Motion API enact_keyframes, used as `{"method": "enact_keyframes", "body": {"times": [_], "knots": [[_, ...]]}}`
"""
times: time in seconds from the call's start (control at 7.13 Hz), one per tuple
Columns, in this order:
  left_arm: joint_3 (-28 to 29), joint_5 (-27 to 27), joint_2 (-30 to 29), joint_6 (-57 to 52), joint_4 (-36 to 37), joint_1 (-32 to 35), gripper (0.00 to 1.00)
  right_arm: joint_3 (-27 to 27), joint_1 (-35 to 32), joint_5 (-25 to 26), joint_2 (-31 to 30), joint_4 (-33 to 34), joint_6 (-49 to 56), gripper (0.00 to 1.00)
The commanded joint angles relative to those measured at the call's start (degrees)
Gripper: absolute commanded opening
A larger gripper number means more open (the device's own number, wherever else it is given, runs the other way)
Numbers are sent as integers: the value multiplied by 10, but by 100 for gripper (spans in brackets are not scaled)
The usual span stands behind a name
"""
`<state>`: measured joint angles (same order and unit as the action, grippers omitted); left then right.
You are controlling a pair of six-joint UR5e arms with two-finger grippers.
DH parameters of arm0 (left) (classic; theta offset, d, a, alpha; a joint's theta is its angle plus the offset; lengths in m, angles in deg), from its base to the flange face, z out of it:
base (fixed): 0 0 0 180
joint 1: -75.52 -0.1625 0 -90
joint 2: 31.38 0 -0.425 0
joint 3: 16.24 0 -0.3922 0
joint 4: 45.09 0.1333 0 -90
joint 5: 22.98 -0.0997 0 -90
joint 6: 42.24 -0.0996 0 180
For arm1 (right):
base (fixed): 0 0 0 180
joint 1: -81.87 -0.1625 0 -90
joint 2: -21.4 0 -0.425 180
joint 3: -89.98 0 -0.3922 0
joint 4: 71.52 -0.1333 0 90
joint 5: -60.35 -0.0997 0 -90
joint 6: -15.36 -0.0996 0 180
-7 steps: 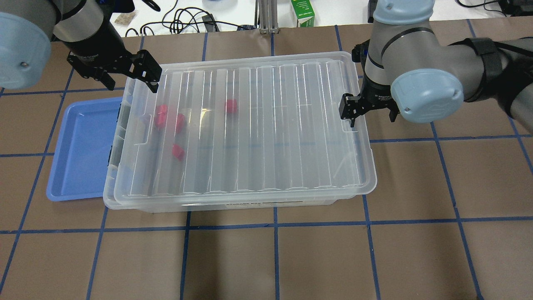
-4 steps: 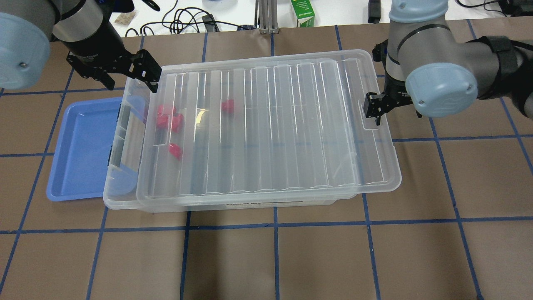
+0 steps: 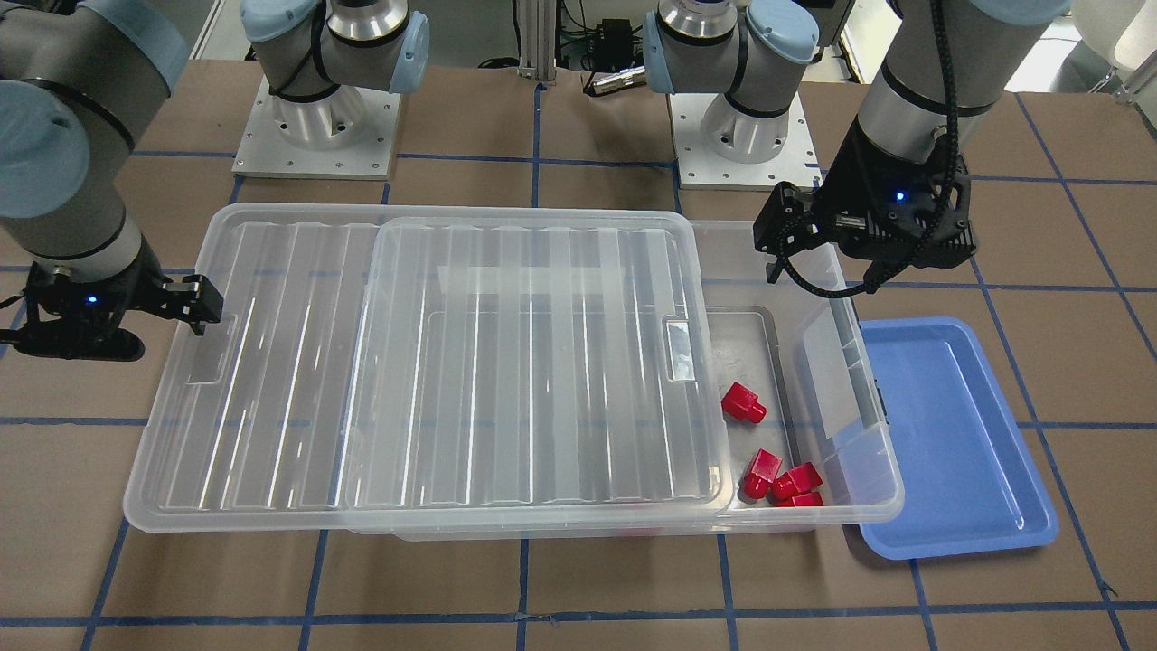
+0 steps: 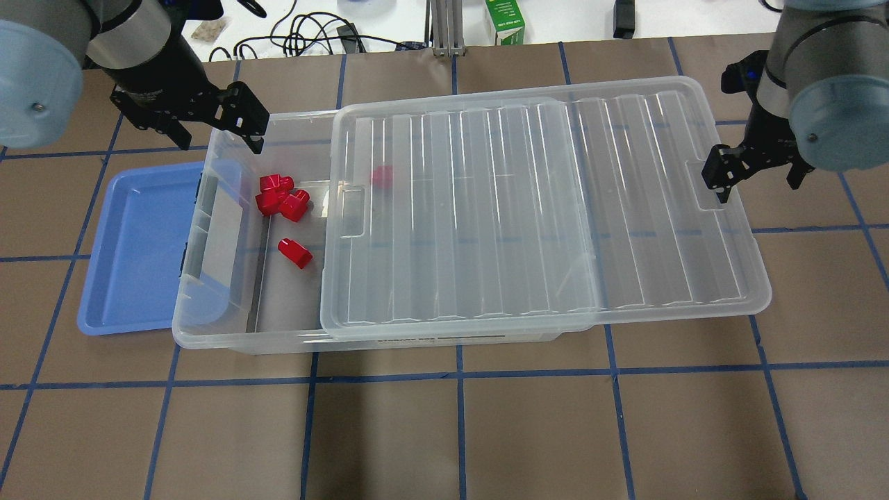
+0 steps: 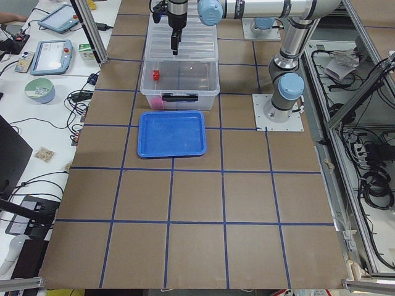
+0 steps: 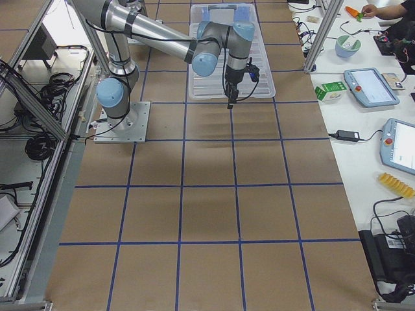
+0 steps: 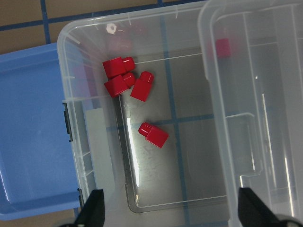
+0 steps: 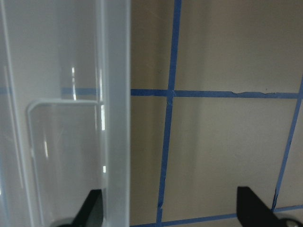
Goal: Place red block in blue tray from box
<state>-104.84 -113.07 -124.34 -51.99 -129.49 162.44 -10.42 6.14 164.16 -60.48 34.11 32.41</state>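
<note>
Pinch the lone red block (image 7: 153, 135) (probably light, stiff, glossy, so slippery) across its cube end's flat sides, not the stub, on the box (image 7: 94, 118) floor below and between the spread left fingers (image 7: 93, 210), with right fingers (image 8: 93, 208) likewise spread astride the lid (image 8: 113, 94) edge.

— How are the arms (image 3: 913, 81) finished?
— Grey tubes are closed with pale blue caps (image 4: 31, 76), one screw (image 4: 38, 106) set in each. The left gripper (image 4: 219, 141) and right gripper (image 4: 757, 191) are black; a black cable (image 3: 946, 99) is strung above the left one.
</note>
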Motion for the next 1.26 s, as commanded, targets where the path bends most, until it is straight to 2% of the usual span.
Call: {"method": "enact_keyframes", "body": {"times": [0.0, 0.14, 0.28, 0.42, 0.56, 0.7, 0.84, 0.98, 1.12], "knots": [[-1, 0, 0, 0, 0, 0, 100, 6, 9, -3, -1, -3, 12, 100], [0, 0, 0, 0, 1, 0, 100, 9, 10, -18, -4, -6, 8, 100], [0, 0, 0, 0, 1, 0, 100, 31, 3, -119, -38, -17, 5, 100], [0, 0, -1, 0, 2, -4, 100, 74, -12, -167, -70, -81, -5, 100], [-5, -3, -12, 4, 9, -10, 100, 128, -52, -171, -86, -129, -56, 100], [-13, -7, -27, 121, 41, -10, 100, 166, -113, -185, -92, -168, -150, 100], [-26, -5, -50, 216, 45, -9, 100, 159, -158, -185, -87, -169, -242, 100], [-55, -5, -76, 236, 69, -10, 100, 127, -172, -179, -80, -162, -249, 100], [-101, -6, -91, 317, 126, -6, 100, 104, -173, -177, -81, -136, -243, 100]]}}
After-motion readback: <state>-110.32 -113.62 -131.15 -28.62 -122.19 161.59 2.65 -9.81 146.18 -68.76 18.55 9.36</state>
